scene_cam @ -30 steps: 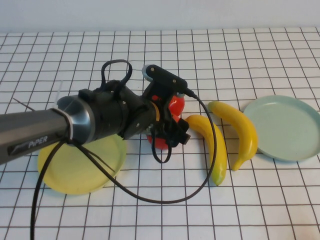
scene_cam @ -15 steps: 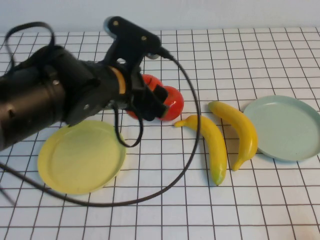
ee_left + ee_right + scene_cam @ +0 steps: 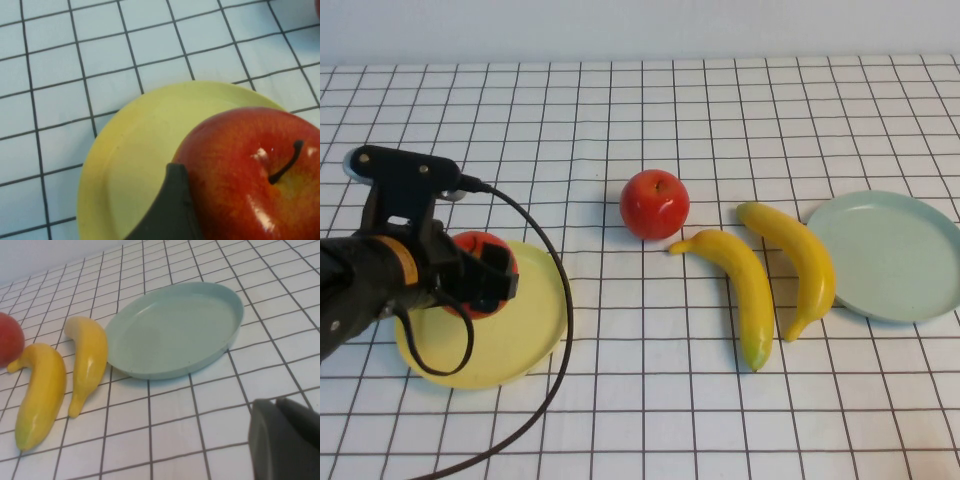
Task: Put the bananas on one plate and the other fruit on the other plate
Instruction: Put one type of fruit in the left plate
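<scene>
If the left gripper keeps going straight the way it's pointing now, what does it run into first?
Probably the yellow plate. The left gripper holds a red apple over that plate, so the apple's underside would likely touch first; how high it hangs is unclear. The right gripper, shut, sits beside the blue-green plate.

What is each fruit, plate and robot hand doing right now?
Left gripper: over the yellow plate, closed on an apple.
Held apple: in the left gripper, above the yellow plate.
Other apple: sitting on the table, on no plate.
Two bananas: lying on the table beside the blue-green plate.
Yellow plate: nothing lying loose on it.
Blue-green plate: empty.
Right gripper: shut, holding nothing, near the blue-green plate.
</scene>
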You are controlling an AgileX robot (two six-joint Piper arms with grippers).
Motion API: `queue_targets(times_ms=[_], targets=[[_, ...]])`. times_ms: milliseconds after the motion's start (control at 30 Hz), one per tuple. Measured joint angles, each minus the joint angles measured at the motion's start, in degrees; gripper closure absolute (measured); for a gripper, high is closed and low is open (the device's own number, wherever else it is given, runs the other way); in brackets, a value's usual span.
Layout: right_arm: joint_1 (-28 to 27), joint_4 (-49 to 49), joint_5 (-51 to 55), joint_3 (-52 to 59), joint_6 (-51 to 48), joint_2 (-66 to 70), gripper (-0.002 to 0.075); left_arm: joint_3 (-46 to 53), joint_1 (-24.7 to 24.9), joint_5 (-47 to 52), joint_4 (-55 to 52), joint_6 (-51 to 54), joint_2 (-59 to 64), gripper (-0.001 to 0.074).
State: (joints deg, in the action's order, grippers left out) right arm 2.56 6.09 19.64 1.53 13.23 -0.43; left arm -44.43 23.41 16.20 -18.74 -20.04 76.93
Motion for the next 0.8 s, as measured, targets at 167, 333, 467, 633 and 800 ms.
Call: queue_targets(times_ms=[167,333,467,633,800], targets=[[0.0,0.0,0.1,0.0,0.0,0.0,0.0742,0.1,-0.3,0.0,-2.1,-0.1,1.4,0.0156],[0.0,0.0,0.1,0.0,0.0,0.0,0.0742,0.1,-0.4,-2.1,-2.6,-0.1,4.1,0.0156],[0.0,0.0,0.1,0.0,0.0,0.0,0.0742,0.1,-0.7,-3.5,-2.6,-0.1,7.2,0.0156],[0.0,0.0,0.1,0.0,0.0,0.0,0.0742,0.1,-3.8,-3.8,-2.7,-1.6,9.4,0.0153],[0.0,0.0,0.1,0.0,0.0,0.0,0.0742,0.1,-5.1,-5.0,-4.0,-1.6,9.5,0.0068]])
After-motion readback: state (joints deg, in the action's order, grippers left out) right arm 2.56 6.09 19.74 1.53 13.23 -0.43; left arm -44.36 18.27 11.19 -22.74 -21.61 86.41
